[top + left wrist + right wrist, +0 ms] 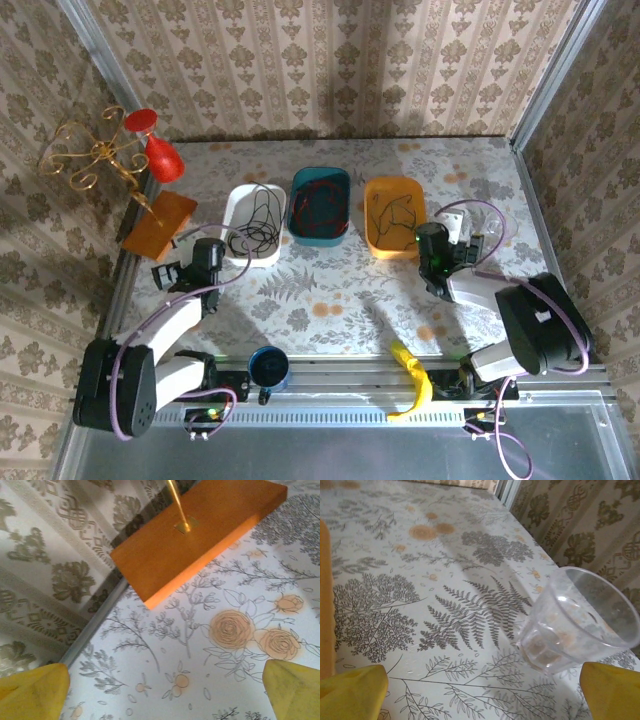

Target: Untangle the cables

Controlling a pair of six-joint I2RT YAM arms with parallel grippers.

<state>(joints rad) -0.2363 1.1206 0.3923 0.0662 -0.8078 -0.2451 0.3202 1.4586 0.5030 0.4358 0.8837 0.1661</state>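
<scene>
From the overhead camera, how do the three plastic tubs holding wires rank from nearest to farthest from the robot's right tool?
1. Orange rectangular plastic tub: just up and to the left of the right tool, on the table's right side.
2. Teal rectangular plastic tub: in the middle of the row.
3. White rectangular plastic tub: farthest, at the left end of the row.
</scene>
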